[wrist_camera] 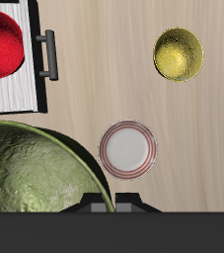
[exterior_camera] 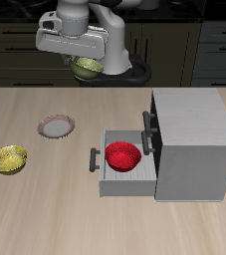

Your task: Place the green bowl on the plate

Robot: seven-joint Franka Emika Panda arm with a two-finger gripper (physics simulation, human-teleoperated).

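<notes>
The green bowl (exterior_camera: 87, 69) hangs high above the table's back part, and my gripper (exterior_camera: 85, 60) is shut on its rim. In the wrist view the green bowl (wrist_camera: 33, 174) looms large and close, olive with a mottled inside, right beside my gripper (wrist_camera: 112, 204). The plate (exterior_camera: 56, 127) lies flat on the table below, nearer the front edge than the bowl; it has a pale centre and a reddish-pink rim. The wrist view shows the plate (wrist_camera: 128, 148) bare and just beside the held bowl's edge.
A yellow bowl (exterior_camera: 9, 159) sits on the table near the plate, also seen as the yellow bowl (wrist_camera: 178, 54). A red bowl (exterior_camera: 122, 156) rests in the open drawer (exterior_camera: 106, 181) of a grey cabinet (exterior_camera: 196, 139).
</notes>
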